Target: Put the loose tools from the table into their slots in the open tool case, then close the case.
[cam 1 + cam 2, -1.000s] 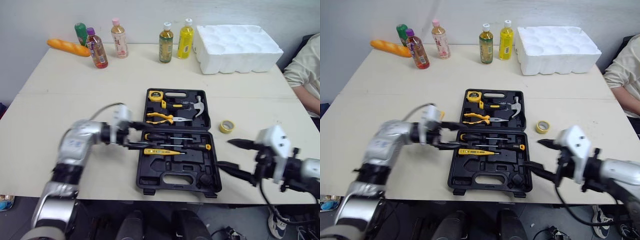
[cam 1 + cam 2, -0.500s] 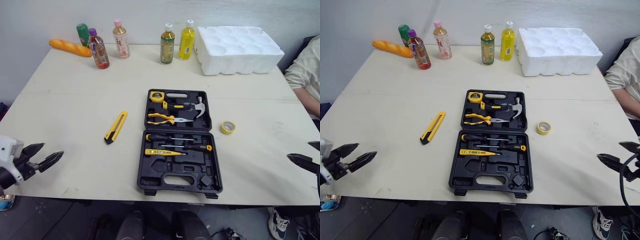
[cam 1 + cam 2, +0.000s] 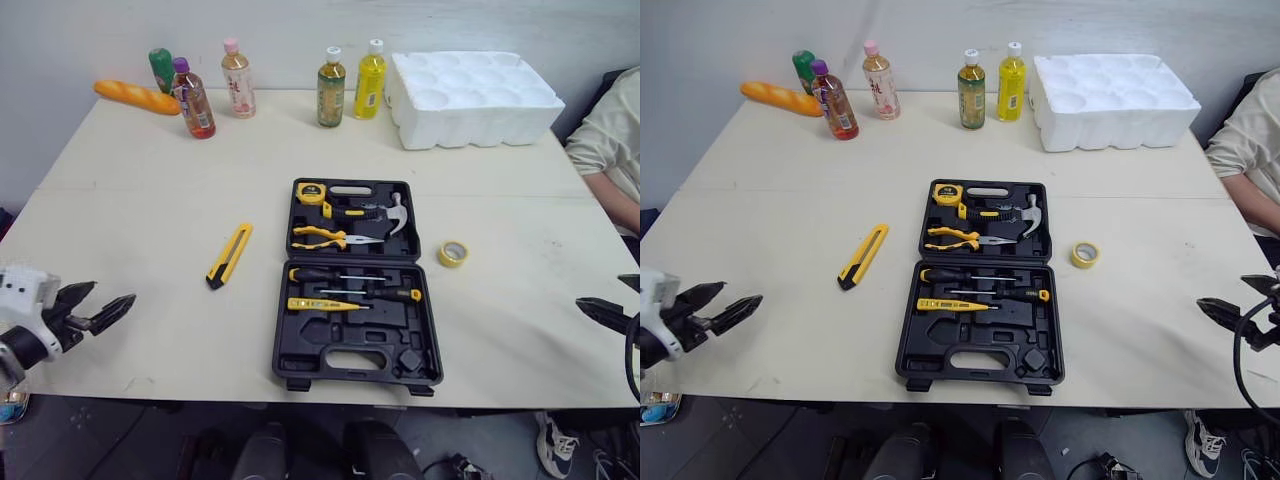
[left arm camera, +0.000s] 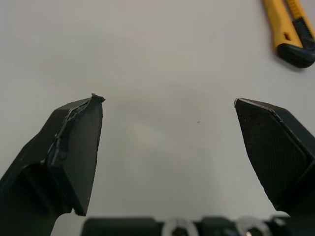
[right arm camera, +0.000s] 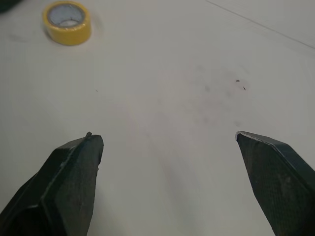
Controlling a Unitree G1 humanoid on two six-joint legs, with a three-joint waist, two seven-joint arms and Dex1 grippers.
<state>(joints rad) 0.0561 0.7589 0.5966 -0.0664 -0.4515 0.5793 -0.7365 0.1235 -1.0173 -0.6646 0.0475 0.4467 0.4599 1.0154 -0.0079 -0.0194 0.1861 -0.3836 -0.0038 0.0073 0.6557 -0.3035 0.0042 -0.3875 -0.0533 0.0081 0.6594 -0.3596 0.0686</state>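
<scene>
Lying open and flat at the middle of the table (image 3: 150, 190), the tool case (image 3: 340, 332) has both halves facing up so every moulded slot can be reached from above; the far half holds a tape measure (image 3: 312, 193), pliers (image 3: 330, 237) and a hammer (image 3: 392, 213), the near half 2 screwdrivers (image 3: 350, 275) and a yellow tester (image 3: 325, 304). 2 loose items lie outside it: a yellow utility knife (image 3: 229, 256) on the bare table to the case's left, and a yellow tape roll (image 3: 454, 253) just off its right side. The left gripper (image 4: 167, 99) hovers low over the table's near left edge with its fingers spread wide and nothing between them, the knife ahead of it and well apart. The right gripper (image 5: 166, 134) sits at the near right edge, likewise wide and empty, the tape roll ahead of it. Each arm seems parked on the side of the item it could most easily fetch. By my reading the task is partly done, with bare recesses in the near half probably meant for the knife and the roll. Closing must wait, since a proud tool would likely block the halves from meeting.
</scene>
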